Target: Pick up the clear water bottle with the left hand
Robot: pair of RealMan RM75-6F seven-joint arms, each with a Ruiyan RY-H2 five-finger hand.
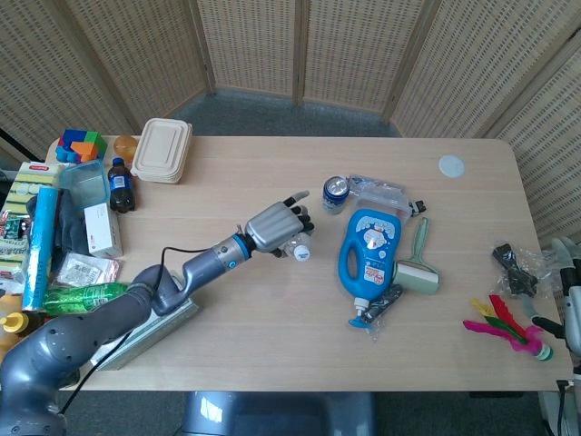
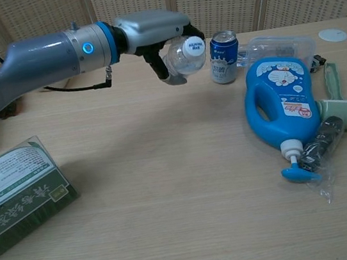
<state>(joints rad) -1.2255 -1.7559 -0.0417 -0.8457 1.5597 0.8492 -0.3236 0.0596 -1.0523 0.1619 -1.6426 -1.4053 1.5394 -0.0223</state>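
My left hand grips the clear water bottle and holds it in the air above the table. The bottle's white cap points toward the camera in the chest view. In the head view most of the bottle is hidden under the hand; only the cap end shows. The hand hovers left of the blue drink can. Part of the right arm shows at the head view's right edge; its hand is partly in sight.
A blue detergent bottle lies right of the hand, with a lint roller and a clear plastic box beside it. A green carton lies at the front left. Boxes, bottles and toys crowd the table's left edge.
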